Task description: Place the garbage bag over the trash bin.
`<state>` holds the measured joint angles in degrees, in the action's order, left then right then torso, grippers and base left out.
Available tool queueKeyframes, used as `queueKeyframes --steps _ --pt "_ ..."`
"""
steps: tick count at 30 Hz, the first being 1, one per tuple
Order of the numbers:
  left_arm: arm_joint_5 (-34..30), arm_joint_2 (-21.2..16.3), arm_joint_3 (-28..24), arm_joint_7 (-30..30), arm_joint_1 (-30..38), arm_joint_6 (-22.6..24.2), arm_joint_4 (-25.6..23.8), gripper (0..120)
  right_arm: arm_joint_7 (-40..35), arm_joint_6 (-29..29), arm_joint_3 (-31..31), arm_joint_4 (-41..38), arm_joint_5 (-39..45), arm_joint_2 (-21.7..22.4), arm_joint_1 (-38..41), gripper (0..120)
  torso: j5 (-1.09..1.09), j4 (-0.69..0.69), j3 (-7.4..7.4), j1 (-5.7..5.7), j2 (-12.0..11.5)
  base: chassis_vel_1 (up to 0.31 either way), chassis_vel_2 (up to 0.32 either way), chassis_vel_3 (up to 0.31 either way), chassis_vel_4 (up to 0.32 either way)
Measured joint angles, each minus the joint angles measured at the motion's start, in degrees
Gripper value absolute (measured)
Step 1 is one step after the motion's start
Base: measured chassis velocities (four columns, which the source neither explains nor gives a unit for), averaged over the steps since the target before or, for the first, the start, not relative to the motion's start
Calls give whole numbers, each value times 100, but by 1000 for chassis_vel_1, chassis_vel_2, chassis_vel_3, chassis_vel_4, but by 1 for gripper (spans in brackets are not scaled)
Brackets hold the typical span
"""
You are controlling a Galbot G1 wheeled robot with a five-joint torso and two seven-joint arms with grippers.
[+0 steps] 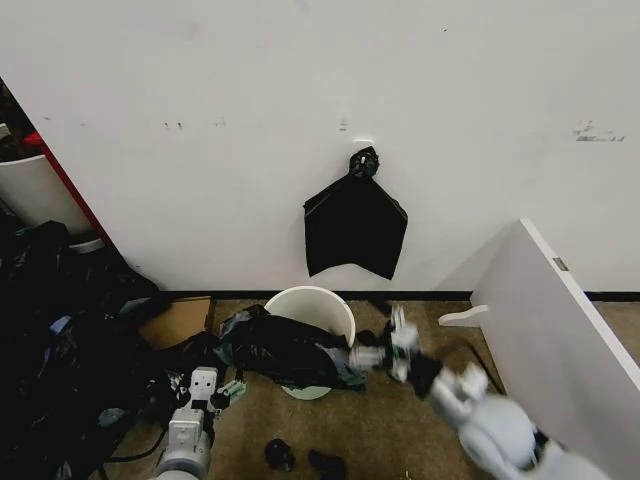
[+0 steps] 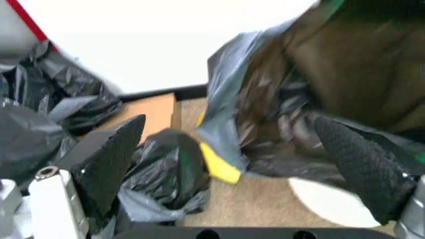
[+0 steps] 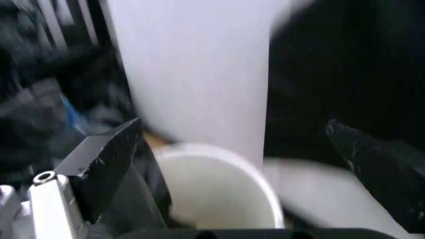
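The trash bin (image 1: 318,305) is a round white pail standing on the floor against the wall. The garbage bag (image 1: 285,350), glossy black and crinkled, is draped over the bin's front and left rim and spills onto the floor. My left gripper (image 1: 228,390) is low at the bag's left end. In the left wrist view it (image 2: 246,164) is open, its fingers (image 2: 109,159) wide apart, with the bag (image 2: 299,99) just ahead. My right gripper (image 1: 395,348) hovers beside the bin's right rim. It (image 3: 242,169) is open, facing the bin's (image 3: 219,184) mouth.
A flat black bag hangs from a knot on the wall above the bin. A heap of dark bags (image 1: 70,340) fills the left floor, with a white tub (image 1: 30,185) behind and cardboard (image 1: 180,320) beside. A white board (image 1: 560,320) leans at the right.
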<state>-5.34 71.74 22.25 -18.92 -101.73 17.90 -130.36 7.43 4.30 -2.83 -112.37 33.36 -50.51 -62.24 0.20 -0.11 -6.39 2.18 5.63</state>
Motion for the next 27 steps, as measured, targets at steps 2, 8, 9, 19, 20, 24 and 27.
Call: queueKeyframes --steps 2,8,9,19,20,24,27 --pt "74 64 -1 57 -187 -81 -262 100 217 1291 321 611 315 -274 839 100 1 -1 -1 0 0 0 0 0 0" --pt "126 148 5 -47 -312 -265 -345 100 287 2792 825 1801 223 -982 2274 100 -2 1 -1 1 0 0 0 0 0" --pt "128 160 7 -68 -314 -287 -345 100 332 3077 884 1985 104 -1105 2453 100 -1 1 -1 0 0 0 0 0 0" --pt "129 199 -2 -153 -279 -382 -406 100 1111 3785 989 3170 -1333 -1685 2898 100 0 -2 0 0 0 0 0 0 0" --pt "129 205 -8 -164 -262 -394 -406 100 1096 3732 986 3277 -1381 -1736 2907 99 0 -2 0 0 0 0 0 0 0" --pt "129 220 -24 -194 -226 -428 -360 100 1025 3656 972 3376 -1357 -1785 2903 88 0 -2 0 0 0 0 0 0 0" --pt "129 222 -28 -210 -213 -436 -339 100 999 3656 972 3359 -1285 -1773 2888 81 0 -2 0 0 0 0 0 0 0"
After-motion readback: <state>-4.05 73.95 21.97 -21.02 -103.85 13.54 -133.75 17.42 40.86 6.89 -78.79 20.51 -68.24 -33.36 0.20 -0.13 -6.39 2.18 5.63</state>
